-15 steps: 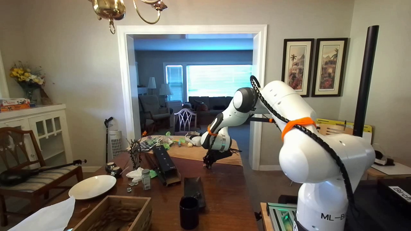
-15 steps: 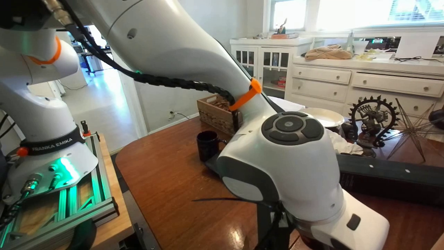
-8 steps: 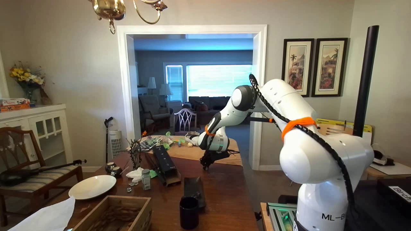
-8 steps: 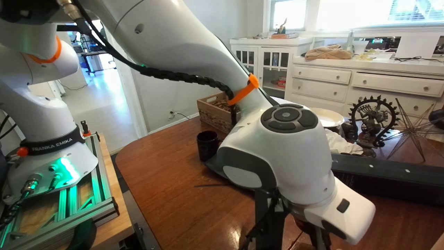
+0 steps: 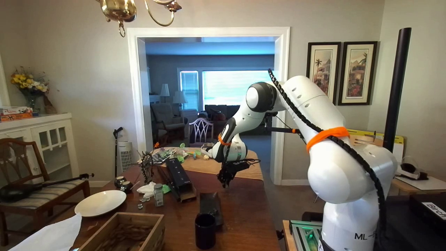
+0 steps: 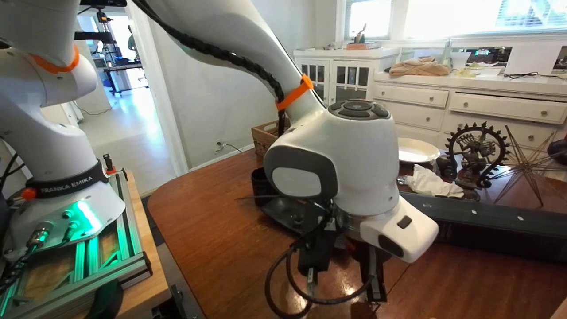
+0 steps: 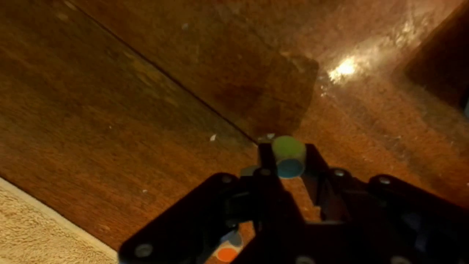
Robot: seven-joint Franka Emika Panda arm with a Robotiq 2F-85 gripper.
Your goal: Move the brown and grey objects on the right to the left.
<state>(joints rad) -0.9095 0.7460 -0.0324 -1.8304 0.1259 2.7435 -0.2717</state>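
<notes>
Small piece (image 7: 288, 157): in the wrist view it sits between the jaws, greenish on top and bluish below; I take it for a task object, though neither brown nor grey shows on it.
Jaws: their tips stand close, one at each side of the small piece, which looks pinched.
Step for the small piece: probably the carry, taken up and not yet set down.
Next for the jaws: hold the squeeze, travel to the left side, lower until it rests, only then spread; whose left is meant, I cannot tell.
Long black box (image 5: 178, 174): in an exterior view it lies on the worktop (image 5: 244, 226), and the jaws hang to its right as pictured; the small piece cannot be made out there.
Mug (image 5: 205, 232) and dark tray (image 5: 209, 201): to the right of the long black box and nearer the camera, in the same spots as half a second earlier.
Arm (image 5: 331, 170): its forward bend has risen since then, while the jaws have barely shifted, right of the long black box.
Wrist housing (image 6: 359, 173): in an exterior view it has risen and moved off from the long black box towards the mug; more of the box shows, less of the mug, and the jaws, then cut by the lower edge, hang in view on the camera's side of the box.
</notes>
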